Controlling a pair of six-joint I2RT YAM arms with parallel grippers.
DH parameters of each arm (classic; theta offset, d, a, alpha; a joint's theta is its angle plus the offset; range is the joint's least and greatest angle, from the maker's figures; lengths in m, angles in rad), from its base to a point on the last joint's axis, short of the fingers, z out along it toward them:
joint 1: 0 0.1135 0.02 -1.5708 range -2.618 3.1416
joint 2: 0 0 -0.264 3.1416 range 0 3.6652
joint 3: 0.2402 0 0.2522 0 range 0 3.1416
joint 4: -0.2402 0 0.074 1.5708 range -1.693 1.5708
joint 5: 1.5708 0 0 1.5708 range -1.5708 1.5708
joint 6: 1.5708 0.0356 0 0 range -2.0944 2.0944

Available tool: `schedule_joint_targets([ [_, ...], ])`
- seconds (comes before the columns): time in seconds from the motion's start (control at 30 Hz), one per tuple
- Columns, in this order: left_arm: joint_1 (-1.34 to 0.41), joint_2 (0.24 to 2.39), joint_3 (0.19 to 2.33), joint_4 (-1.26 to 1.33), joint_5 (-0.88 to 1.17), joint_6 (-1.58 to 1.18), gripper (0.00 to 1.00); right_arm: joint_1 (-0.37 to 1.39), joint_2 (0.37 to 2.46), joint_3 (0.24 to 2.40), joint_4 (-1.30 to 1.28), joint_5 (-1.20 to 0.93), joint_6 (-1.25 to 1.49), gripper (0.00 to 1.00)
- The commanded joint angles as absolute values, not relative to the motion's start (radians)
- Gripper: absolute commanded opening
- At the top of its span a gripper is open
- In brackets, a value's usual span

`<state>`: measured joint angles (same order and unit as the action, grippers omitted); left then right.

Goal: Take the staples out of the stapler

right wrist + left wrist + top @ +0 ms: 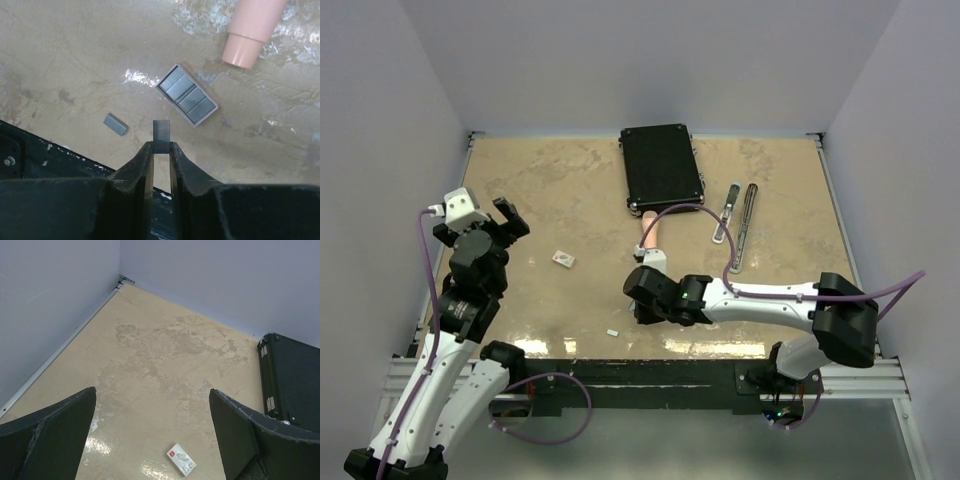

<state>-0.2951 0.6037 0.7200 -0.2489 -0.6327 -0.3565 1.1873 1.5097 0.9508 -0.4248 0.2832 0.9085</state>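
Mid-transfer, I judged, the right gripper (161, 148), nearly closed, pinched one staple strip (161, 133) at its tips over the table (75, 60), a grey tray (207, 117) of staples (187, 95) at one o'clock, so lowering and releasing there seemed next; the left gripper (152, 410) hung wide open, empty.

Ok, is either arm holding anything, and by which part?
The right gripper pinches a short staple strip by its near end between its jaws. The left gripper is open, empty.
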Motion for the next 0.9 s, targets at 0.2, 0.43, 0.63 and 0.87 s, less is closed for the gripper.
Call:
schedule_joint_targets([
  [0.2, -0.319, 0.595, 0.716, -0.21, -0.653, -0.353, 1.0, 1.206, 1.489, 0.904, -0.439, 0.376, 1.104, 0.2],
  [0.43, -0.334, 0.589, 0.716, -0.212, -0.672, -0.347, 1.0, 1.206, 1.531, 0.899, -0.446, 0.382, 1.181, 0.2],
  [0.63, -0.334, 0.584, 0.713, -0.21, -0.669, -0.348, 1.0, 1.206, 1.535, 0.922, -0.475, 0.433, 1.215, 0.2],
  [0.87, -0.334, 0.589, 0.716, -0.21, -0.667, -0.347, 1.0, 1.206, 1.577, 0.974, -0.511, 0.454, 1.226, 0.22],
])
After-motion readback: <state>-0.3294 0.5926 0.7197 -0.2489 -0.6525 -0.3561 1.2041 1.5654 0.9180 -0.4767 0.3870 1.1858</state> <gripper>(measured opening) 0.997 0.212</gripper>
